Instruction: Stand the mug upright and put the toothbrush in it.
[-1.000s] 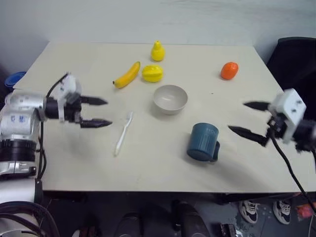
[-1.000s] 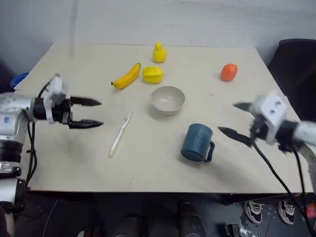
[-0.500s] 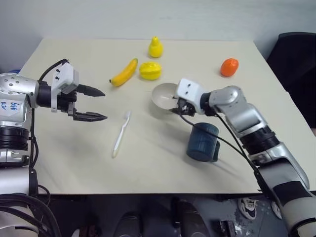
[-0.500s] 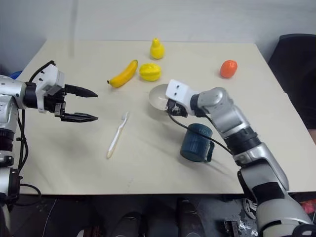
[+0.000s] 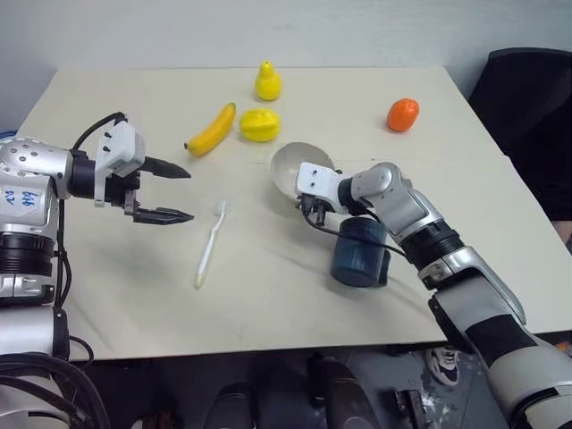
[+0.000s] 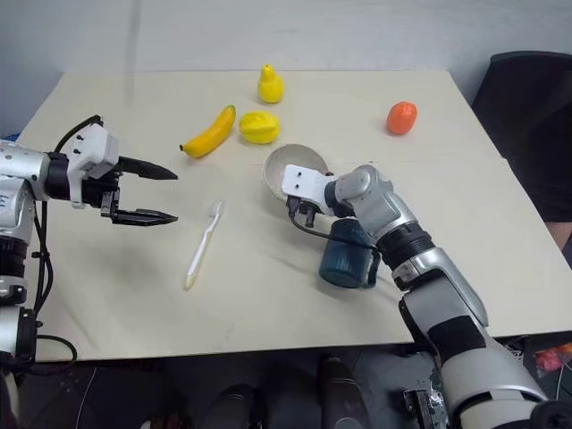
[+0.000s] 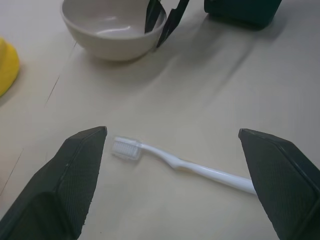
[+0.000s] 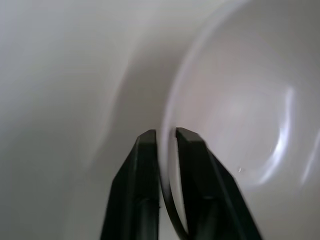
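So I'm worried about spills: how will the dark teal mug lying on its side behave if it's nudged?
The dark teal cylindrical mug lies on its round wall on the pale table, so it would probably roll, though its side handle should soon stop it. It looks stiff and likely smooth, so it may slip.

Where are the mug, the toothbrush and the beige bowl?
mug (image 5: 359, 255): left eye view, on its dark teal side wall.
toothbrush (image 7: 185, 165): left wrist view, on the white handle near the neck.
beige bowl (image 7: 107, 31): left wrist view, on its inner wall.
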